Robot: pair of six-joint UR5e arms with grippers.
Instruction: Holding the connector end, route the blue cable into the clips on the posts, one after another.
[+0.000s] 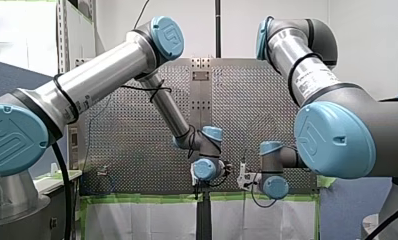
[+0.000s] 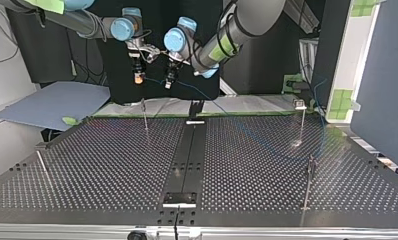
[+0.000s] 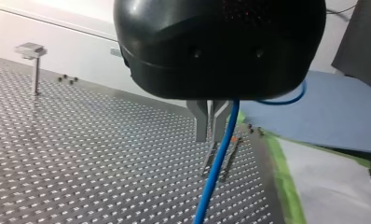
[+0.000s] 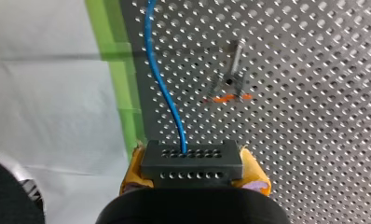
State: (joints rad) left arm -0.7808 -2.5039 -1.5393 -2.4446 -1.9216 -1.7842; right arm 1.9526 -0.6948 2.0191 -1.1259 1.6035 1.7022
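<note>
My right gripper (image 4: 193, 176) pinches the connector (image 4: 192, 161) to steer the cable (image 4: 162, 88) to the post (image 4: 235, 58). My left gripper (image 3: 210, 134) looks slightly open, with the cable beside it.

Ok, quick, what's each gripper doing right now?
Left gripper: cannot be told; the blue cable runs past it.
Right gripper: closed on the black connector.

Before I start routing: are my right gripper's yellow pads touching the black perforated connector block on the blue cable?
Touching. The right wrist view shows the black perforated connector block pinched between my right gripper's yellow pads, no gap.
</note>
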